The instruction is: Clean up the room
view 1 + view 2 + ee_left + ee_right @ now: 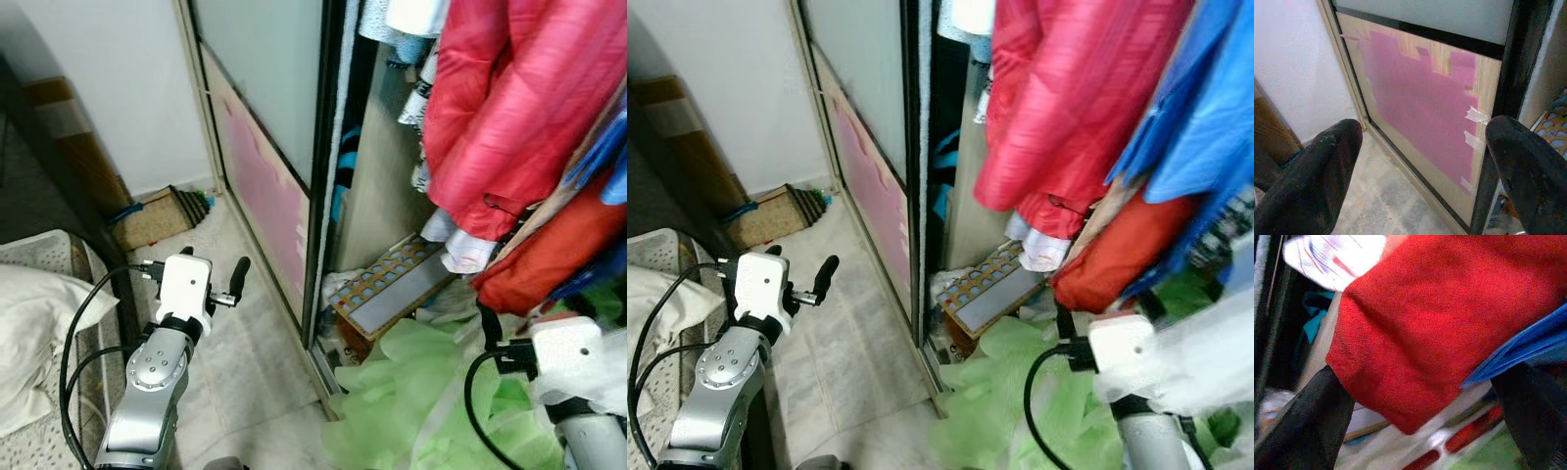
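Landmark: the wardrobe (323,186), its sliding door (260,166) part-way across and its right side standing uncovered.
Sliding door: frosted glass above, a wooden panel below with a patch of pink film (1420,103) taped on it.
Red jacket (509,108): hangs inside the wardrobe's uncovered side, with a darker red garment (1444,328) and blue clothing (1205,117) hanging beside it.
Green cloth (431,392): heaped on the wardrobe floor and spilling out over its bottom track.
Tray (397,284): a flat board with rows of small holes, leaning low in the wardrobe behind the green cloth.
Left end effector (1422,171): released, its 2 fingers (1317,176) wide apart, held in front of the sliding door's lower panel above the tiled floor (245,343), gripping nothing.
Right end effector (1425,426): released, fingers spread, right under the hem of the darker red garment, which hangs between them without being clamped; the green cloth lies below it.
Bed (39,313): left of the wardrobe, with white bedding.
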Tool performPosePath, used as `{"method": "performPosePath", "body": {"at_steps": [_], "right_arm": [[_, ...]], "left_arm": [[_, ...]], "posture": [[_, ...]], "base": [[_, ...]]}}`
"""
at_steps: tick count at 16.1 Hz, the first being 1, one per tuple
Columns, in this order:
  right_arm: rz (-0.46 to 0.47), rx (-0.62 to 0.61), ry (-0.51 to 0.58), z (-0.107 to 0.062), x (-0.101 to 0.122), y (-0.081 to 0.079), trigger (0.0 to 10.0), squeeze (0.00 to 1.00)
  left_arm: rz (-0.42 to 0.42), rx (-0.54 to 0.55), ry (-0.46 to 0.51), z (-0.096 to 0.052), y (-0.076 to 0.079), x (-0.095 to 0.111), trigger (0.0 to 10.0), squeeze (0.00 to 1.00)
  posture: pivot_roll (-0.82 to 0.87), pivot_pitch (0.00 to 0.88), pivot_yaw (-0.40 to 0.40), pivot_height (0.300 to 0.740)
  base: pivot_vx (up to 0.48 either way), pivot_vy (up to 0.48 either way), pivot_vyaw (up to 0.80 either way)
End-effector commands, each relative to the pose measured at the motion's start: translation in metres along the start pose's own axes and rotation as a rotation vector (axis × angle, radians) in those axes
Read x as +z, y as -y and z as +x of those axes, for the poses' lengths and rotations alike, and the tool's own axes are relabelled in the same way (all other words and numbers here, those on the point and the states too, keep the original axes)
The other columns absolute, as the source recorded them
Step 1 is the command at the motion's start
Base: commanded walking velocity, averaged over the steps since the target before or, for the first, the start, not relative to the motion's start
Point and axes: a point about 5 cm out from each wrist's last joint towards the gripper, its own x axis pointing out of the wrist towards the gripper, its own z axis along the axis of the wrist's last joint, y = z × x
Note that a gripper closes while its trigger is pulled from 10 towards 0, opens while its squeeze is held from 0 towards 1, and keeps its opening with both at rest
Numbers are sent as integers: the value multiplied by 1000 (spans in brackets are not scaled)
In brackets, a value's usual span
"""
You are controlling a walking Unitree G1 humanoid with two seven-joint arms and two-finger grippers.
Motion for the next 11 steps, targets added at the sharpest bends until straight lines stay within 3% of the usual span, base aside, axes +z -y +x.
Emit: {"method": "performPosePath", "body": {"at_steps": [1,2,4,7,9,11], "right_arm": [[-23,6,14,-1,1,-1,10000,0],[14,33,-17,-3,-5,-4,10000,0],[265,57,-264,-17,-36,-19,10000,0],[135,84,-158,-13,-30,-17,10000,0],[-17,105,-11,-9,-17,-14,10000,0],[-61,110,69,2,-10,-15,10000,0]], "left_arm": [[8,-5,3,1,0,0,10000,0],[6,-5,-2,1,0,-1,10000,0],[5,-21,-1,1,3,0,10000,0],[8,-14,3,2,1,0,10000,0],[9,-5,5,2,0,1,10000,0],[12,-5,10,3,1,2,10000,0]], "posture": [[-105,24,-29,740],[-106,25,-29,740],[-98,23,-30,740],[-100,24,-33,740],[-96,21,-35,740],[-89,16,-36,740]], "base": [[0,0,0],[0,0,0],[0,0,0],[0,0,0],[0,0,0],[0,0,0]]}}
